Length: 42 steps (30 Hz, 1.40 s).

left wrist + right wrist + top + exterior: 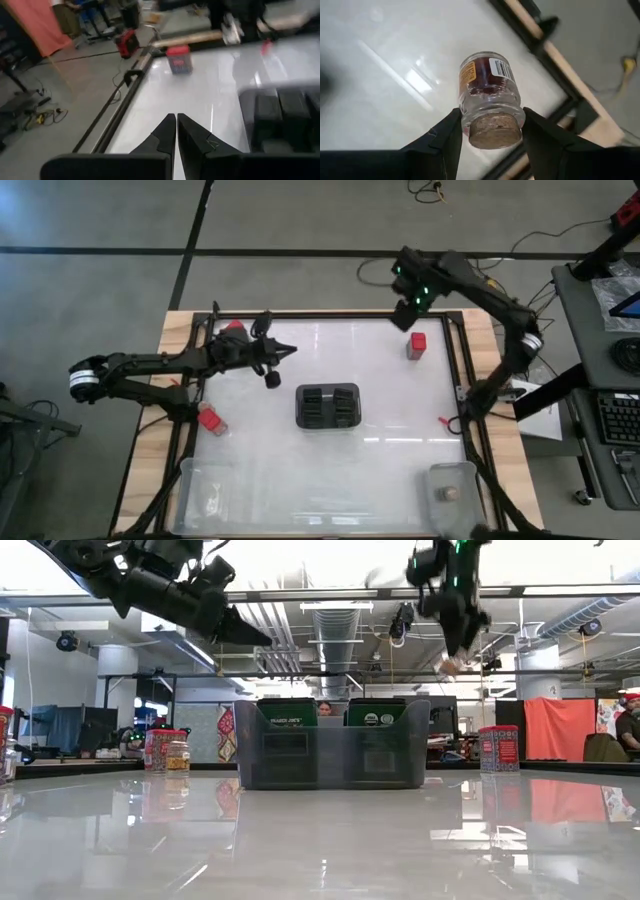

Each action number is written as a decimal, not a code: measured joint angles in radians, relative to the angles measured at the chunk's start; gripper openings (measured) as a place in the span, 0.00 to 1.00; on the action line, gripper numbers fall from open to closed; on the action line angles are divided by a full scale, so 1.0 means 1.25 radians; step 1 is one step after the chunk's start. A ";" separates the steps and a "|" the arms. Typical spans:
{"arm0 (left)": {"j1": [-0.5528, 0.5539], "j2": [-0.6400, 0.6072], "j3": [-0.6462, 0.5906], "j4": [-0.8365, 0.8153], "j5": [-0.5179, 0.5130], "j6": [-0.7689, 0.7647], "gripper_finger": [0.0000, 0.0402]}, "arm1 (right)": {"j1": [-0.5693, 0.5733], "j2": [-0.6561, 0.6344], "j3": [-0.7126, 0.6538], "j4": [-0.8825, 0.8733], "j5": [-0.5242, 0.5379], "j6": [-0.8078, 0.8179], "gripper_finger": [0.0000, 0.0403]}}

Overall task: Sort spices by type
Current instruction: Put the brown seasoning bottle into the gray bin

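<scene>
My right gripper [491,115] hangs high over the table's far right corner [411,304], shut on a small clear jar [487,85] with a tan cork top and dark red contents. A red square box [417,345] stands on the table just below it. My left gripper [288,350] is shut and empty, held level above the far left part of the table. Near it stand a small jar [272,380] and a red box [232,330]. Another red box [210,420] lies by the left edge. My right gripper pinches the jar between its two fingers [449,131], on the glass neck [470,116] just under the cork top [494,131]. The fingers come from above, pointing steeply down. The jar hangs below them, cork end up, lifted well clear of the table.
A dark slotted holder [328,407] stands mid-table. Two clear bins sit at the near edge, one on the left [200,480] and one on the right [455,472] with a small jar [447,495] inside. A black frame [463,360] borders the tabletop.
</scene>
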 joint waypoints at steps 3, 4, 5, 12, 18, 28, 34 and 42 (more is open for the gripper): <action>0.000 -0.002 0.000 0.010 -0.012 -0.065 0.00 | 0.117 -0.061 -0.016 -0.004 0.000 0.079 0.42; -0.004 -0.002 -0.001 0.010 -0.011 -0.076 0.00 | 0.160 -0.079 -0.024 -0.012 0.000 0.109 0.42; -0.009 -0.001 -0.003 0.011 -0.008 -0.088 0.00 | 0.204 -0.095 -0.033 -0.020 0.000 0.144 0.42; -0.043 -0.009 -0.019 0.033 -0.038 -0.162 0.00 | 0.548 -0.176 -0.117 -0.078 -0.052 0.503 0.42; -0.073 -0.036 -0.018 0.067 -0.041 -0.155 0.00 | 0.839 -0.185 -0.162 -0.084 -0.188 0.885 0.42; -0.135 -0.046 -0.021 0.094 -0.042 -0.178 0.00 | 1.156 -0.177 -0.205 -0.081 -0.319 1.458 0.42; -0.189 -0.050 -0.039 0.099 -0.042 -0.221 0.00 | 1.223 -0.176 -0.316 0.074 -0.377 1.615 0.42; -0.232 -0.019 -0.042 0.111 -0.047 -0.241 0.00 | 1.214 -0.176 -0.451 0.129 -0.536 1.680 0.42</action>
